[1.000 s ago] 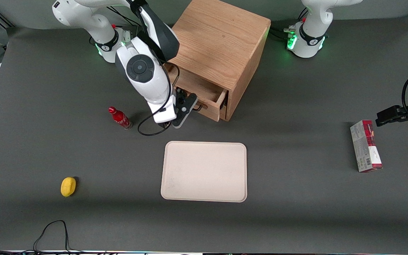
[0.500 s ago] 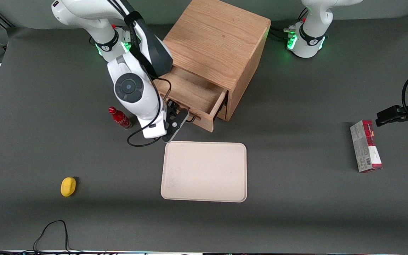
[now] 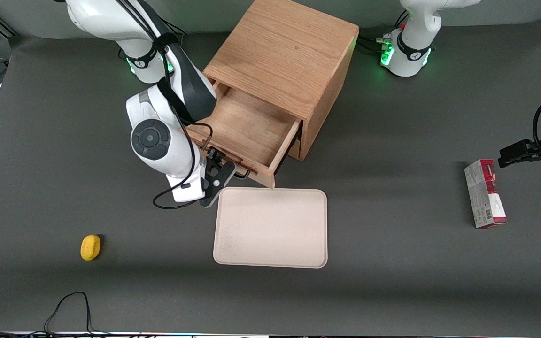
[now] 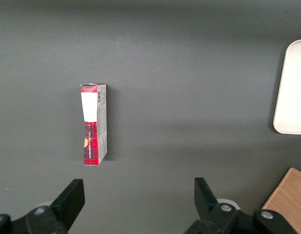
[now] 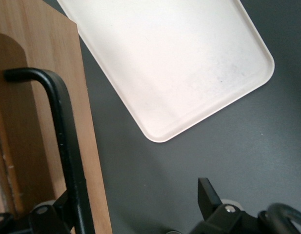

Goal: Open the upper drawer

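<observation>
The wooden cabinet (image 3: 282, 56) stands at the table's twelve o'clock edge as the front camera sees it, with its front turned toward seven o'clock. The upper drawer (image 3: 247, 129) is drawn well out of it in that direction, and its bare wooden floor is open to view and holds nothing. I'd judge the job nearly done: the drawer is plainly open, and what's left is at most a last bit of travel and then letting go. There is still room for more, since the front panel's corner only seems to reach the twelve o'clock rim of the pale tray (image 3: 270, 227). The tray lies well below it, and they don't touch.

The right arm's gripper (image 3: 227, 170) sits just in front of the drawer's face, at the drawer's seven o'clock. Seen from the wrist, its fingers are spread wide rather than pinched. The thin dark bar handle (image 5: 62, 126) runs between them, close against the inner side of one finger (image 5: 62, 207), so it looks hooked rather than squeezed.
</observation>
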You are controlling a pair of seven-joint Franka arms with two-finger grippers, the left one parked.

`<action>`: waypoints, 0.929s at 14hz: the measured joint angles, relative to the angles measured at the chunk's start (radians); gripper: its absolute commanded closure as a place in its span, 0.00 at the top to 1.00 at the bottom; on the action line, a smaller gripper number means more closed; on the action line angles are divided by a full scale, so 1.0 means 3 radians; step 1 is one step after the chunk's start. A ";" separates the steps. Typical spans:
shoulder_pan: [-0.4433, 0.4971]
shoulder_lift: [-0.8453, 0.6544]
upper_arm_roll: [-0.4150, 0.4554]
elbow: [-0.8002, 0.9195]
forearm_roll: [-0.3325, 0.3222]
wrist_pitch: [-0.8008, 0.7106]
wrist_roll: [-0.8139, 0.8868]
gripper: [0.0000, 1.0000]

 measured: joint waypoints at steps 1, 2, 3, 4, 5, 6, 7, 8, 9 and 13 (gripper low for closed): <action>-0.0022 0.0024 0.0000 0.0035 0.0000 0.0000 -0.0027 1.00; -0.0046 0.0052 0.0000 0.0077 0.0000 -0.0002 -0.0040 1.00; -0.0069 0.0077 0.0000 0.0106 0.0000 -0.0003 -0.0047 1.00; -0.0092 0.0099 0.0000 0.0133 0.0000 -0.0003 -0.0052 1.00; -0.0115 0.0122 0.0000 0.0165 0.0000 -0.0003 -0.0053 1.00; -0.0138 0.0144 0.0000 0.0187 0.0000 -0.0003 -0.0054 1.00; -0.0158 0.0162 0.0000 0.0208 0.0000 -0.0003 -0.0055 1.00; -0.0177 0.0178 0.0000 0.0232 0.0000 -0.0003 -0.0055 1.00; -0.0194 0.0200 0.0000 0.0267 0.0000 -0.0004 -0.0056 1.00; -0.0210 0.0263 0.0003 0.0346 0.0003 -0.0028 -0.0056 1.00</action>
